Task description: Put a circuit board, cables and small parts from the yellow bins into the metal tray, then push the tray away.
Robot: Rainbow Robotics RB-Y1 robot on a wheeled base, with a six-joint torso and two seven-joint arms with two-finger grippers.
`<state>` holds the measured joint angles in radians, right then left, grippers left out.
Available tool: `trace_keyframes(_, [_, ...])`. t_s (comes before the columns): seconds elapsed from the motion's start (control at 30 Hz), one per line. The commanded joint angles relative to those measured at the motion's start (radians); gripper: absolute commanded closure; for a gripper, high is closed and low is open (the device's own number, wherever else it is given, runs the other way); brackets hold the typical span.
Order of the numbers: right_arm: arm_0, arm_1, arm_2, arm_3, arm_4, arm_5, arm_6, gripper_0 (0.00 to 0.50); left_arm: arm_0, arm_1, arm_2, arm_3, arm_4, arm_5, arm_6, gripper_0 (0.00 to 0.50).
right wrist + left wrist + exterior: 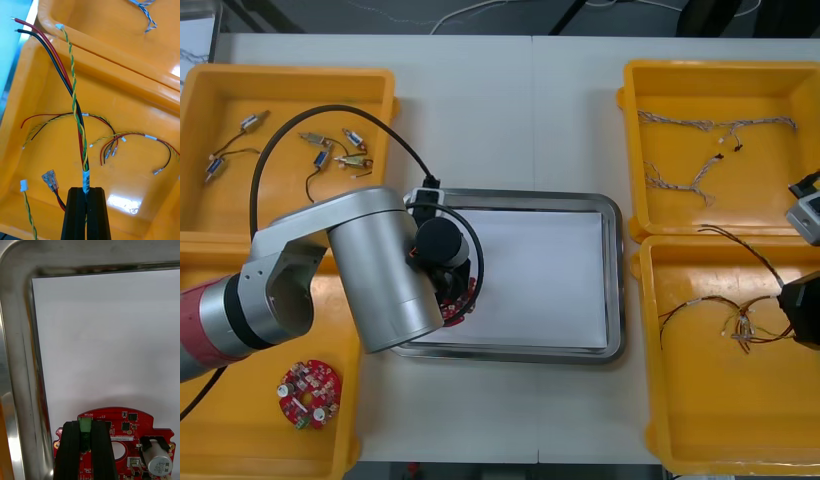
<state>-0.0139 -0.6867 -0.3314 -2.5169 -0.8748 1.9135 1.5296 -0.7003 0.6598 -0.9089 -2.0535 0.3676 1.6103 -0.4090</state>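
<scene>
1. While clamped on a red circuit board (127,427), the left gripper (85,424) sits over the left end of the metal tray (612,280).
2. Right of the tray, the right gripper (85,190) pinches a red and yellow cable (75,107) over a yellow bin (720,420).

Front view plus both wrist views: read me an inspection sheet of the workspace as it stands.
Surface: light table with four yellow bins, two at each side.
Job's things: metal tray, white inside; red circuit board held at its left side; second board in the near left bin; small metal parts in the far left bin.
Clutter: nothing seen.
End effectors: left end effector shut on the board's green connector; right end effector shut on a red and yellow cable at the near right bin.
Cables: blue and white cables in the far right bin; more red and yellow cables in the near right bin.
Surroundings: dark floor beyond the far edge.
</scene>
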Motion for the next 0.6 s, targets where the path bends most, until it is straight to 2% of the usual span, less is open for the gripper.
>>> trace_keyframes(0.03, [-0.038,-0.053,-0.032,-0.031,-0.053,0.006,0.009,0.500,0.025,-0.022,-0.015,0.003,-0.030,0.010,-0.077,0.500])
trace_keyframes(0.6, [-0.121,-0.077,-0.008,-0.031,-0.108,0.006,0.037,0.500,0.036,-0.028,-0.024,0.026,-0.044,0.007,-0.085,0.500])
